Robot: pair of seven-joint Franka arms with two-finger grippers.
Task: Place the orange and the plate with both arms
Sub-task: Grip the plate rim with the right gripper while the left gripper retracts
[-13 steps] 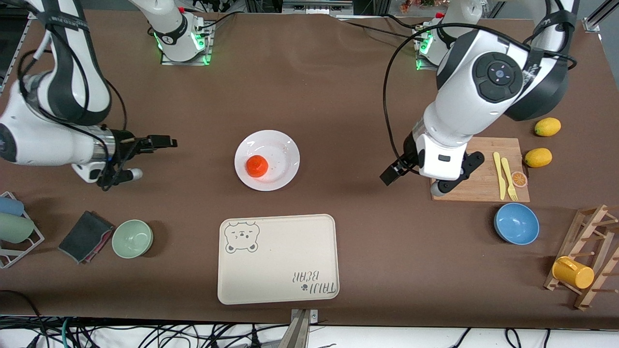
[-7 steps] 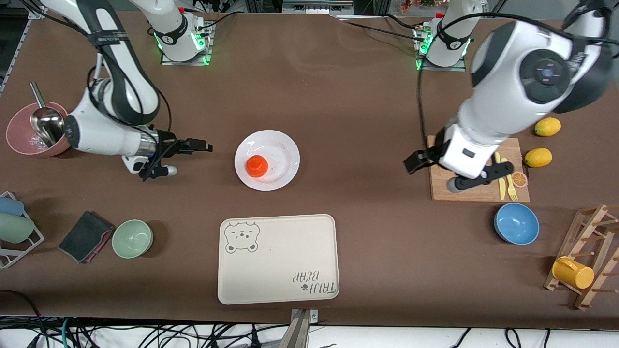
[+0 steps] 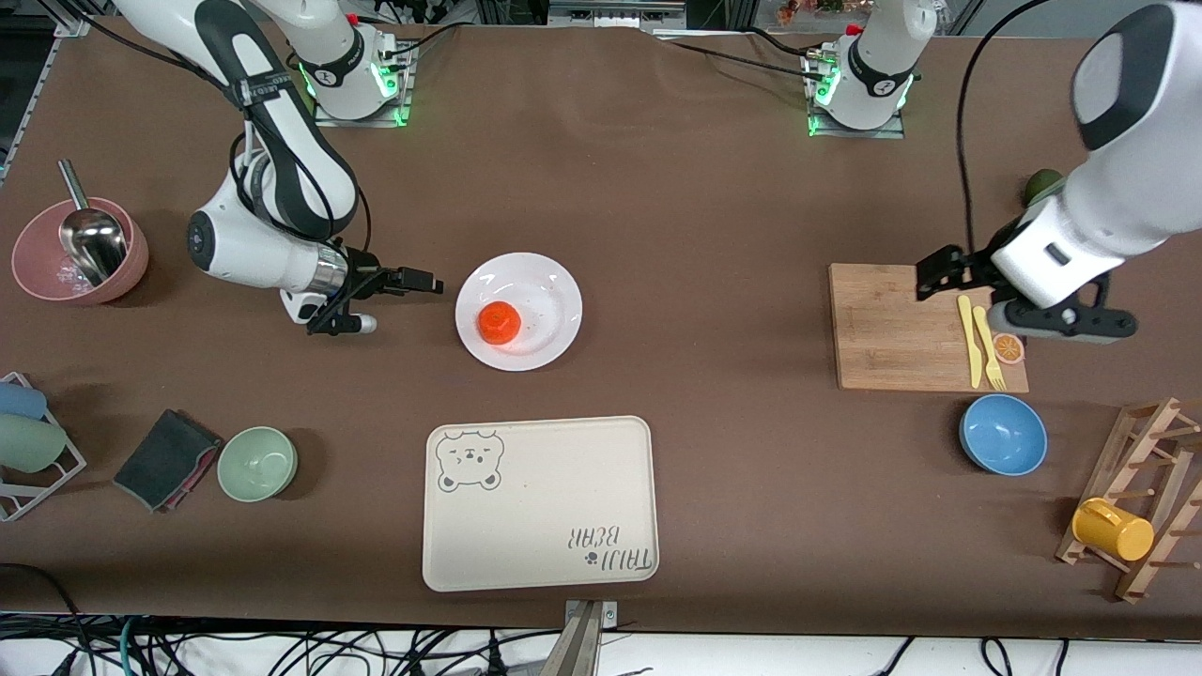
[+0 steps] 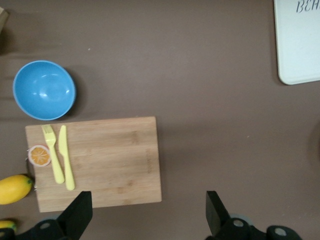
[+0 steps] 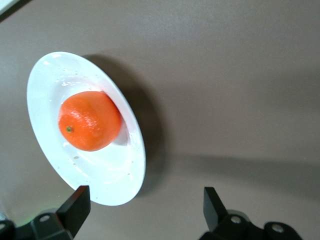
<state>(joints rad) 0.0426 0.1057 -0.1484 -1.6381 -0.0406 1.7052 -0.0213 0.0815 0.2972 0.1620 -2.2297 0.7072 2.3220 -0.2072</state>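
Observation:
The orange (image 3: 500, 322) lies on the white plate (image 3: 547, 289) in the middle of the table. My right gripper (image 3: 416, 283) is low beside the plate, toward the right arm's end of the table, open and empty. The right wrist view has the orange (image 5: 89, 120) and the plate (image 5: 107, 182) just ahead of the right gripper (image 5: 145, 201), and neither is between the jaws. My left gripper (image 3: 939, 273) hangs open and empty over the edge of the wooden cutting board (image 3: 892, 329). In the left wrist view the left gripper (image 4: 147, 204) holds nothing.
A cream bear-print tray (image 3: 540, 502) lies nearer the camera than the plate. The board carries a yellow knife and fork (image 3: 979, 340) and an orange slice (image 3: 1009, 348). Also here: a blue bowl (image 3: 1003, 434), green bowl (image 3: 256, 463), pink bowl (image 3: 38, 268) with ladle, dark cloth (image 3: 167, 458), yellow mug (image 3: 1113, 529) on a rack.
My right gripper has moved in toward the plate. My left arm has swung away from the middle toward its own end, and now hangs over the cutting board. Both stayed open.

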